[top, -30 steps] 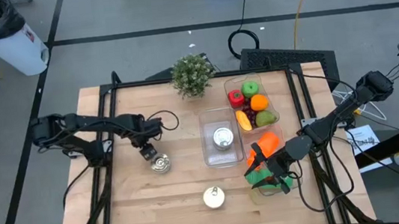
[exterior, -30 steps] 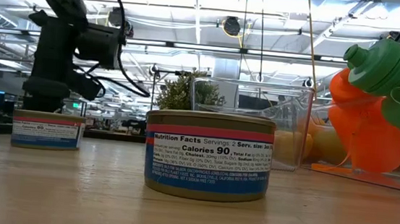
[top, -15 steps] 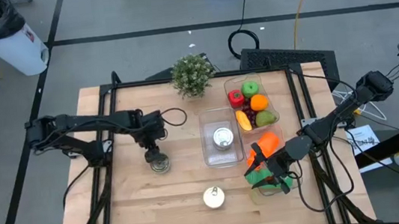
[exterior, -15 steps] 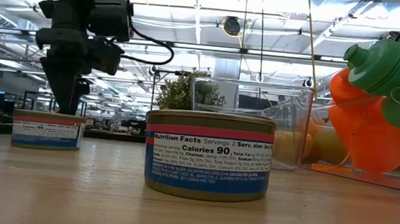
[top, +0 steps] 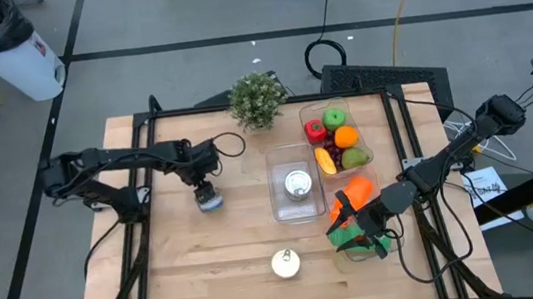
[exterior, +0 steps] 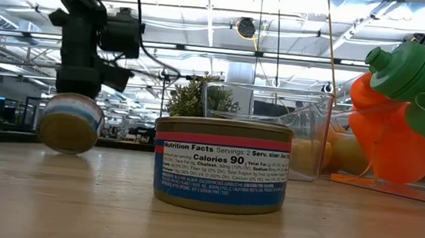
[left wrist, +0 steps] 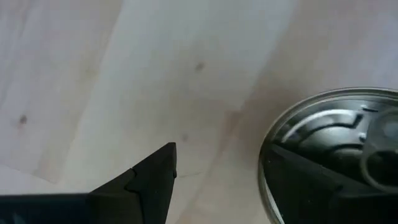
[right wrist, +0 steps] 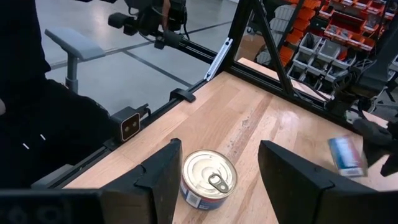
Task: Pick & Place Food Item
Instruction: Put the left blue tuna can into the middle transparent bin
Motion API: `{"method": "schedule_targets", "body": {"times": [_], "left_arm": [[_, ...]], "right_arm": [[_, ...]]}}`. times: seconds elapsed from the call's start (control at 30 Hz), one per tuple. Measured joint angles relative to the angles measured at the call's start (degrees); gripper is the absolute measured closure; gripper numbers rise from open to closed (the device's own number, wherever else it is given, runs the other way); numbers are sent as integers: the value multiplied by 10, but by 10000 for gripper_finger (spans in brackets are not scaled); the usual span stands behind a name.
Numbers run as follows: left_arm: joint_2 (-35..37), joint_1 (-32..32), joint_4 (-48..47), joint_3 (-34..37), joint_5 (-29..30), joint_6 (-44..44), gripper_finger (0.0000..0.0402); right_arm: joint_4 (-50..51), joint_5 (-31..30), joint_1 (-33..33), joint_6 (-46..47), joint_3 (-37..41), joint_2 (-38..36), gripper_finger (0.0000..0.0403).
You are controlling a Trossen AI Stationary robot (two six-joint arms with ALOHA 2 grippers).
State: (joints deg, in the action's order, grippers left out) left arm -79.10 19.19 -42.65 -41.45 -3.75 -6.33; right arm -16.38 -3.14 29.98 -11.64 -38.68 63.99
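Observation:
Three flat tins show. One tin (top: 210, 201) sits under my left gripper (top: 205, 187), tilted in the low view (exterior: 69, 123) with its bottom turned toward the near edge. In the left wrist view my left gripper (left wrist: 217, 162) has its fingers apart, with only bare table between them, and the tin's lid (left wrist: 329, 134) lies off to one side. A second tin (top: 285, 262) stands on its base near the near edge. A third tin (top: 298, 183) rests inside a clear box (top: 284, 213). My right gripper (top: 354, 228), open, waits over the table's right side, clear of the second tin (right wrist: 208, 177). My left gripper has one finger (left wrist: 305, 180) lying over the tin's lid at its rim (left wrist: 264, 155); the other finger (left wrist: 155, 180) stands clear of the tin. The fingers come from above. The tin is tilted; whether its lower edge (exterior: 67, 151) rests on the table, I cannot tell.
A clear tray of fruit (top: 338, 141) stands at the far right, beside the clear box. A potted plant (top: 257, 100) sits at the far edge. Bare wood lies across the table's left and near left. A black frame runs around the table.
My left gripper rose a little at the left tin, then moved toward the far edge. The tin went with it a short way and tipped from standing flat to tilted, its bottom now facing the near edge. My right arm kept still.

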Motion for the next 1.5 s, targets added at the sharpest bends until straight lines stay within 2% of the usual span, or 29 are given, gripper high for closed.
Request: {"method": "schedule_targets", "body": {"times": [0.3, 0.47, 0.63, 0.8, 0.9, 0.97, 1.03, 1.13, 1.2, 1.37, 1.5], "left_arm": [[-72, 36, -2, -2, 33, -35, 163], [-81, 62, 13, -5, 49, -39, 163], [-29, 80, -15, -20, 92, -35, 163], [64, 81, -37, -52, 124, -42, 163], [117, 76, -42, -58, 122, -53, 163], [149, 72, -55, -58, 118, -86, 163], [174, 64, -83, -59, 110, -158, 163], [206, 35, -122, -58, 72, -254, 163], [223, -9, -137, -53, 71, -297, 163], [224, -134, -140, -43, 160, -382, 163], [200, -202, -142, -43, 196, -418, 163]], "right_arm": [[0, 0, 0, 0, 0, 0, 204], [0, 0, 0, 0, 0, 0, 204], [0, 0, 0, 0, 0, 0, 204], [0, 0, 0, 0, 0, 0, 204], [0, 0, 0, 0, 0, 0, 204], [0, 0, 0, 0, 0, 0, 204], [0, 0, 0, 0, 0, 0, 204], [0, 0, 0, 0, 0, 0, 204], [0, 0, 0, 0, 0, 0, 204], [0, 0, 0, 0, 0, 0, 204], [0, 0, 0, -1, 0, 0, 204]]}}
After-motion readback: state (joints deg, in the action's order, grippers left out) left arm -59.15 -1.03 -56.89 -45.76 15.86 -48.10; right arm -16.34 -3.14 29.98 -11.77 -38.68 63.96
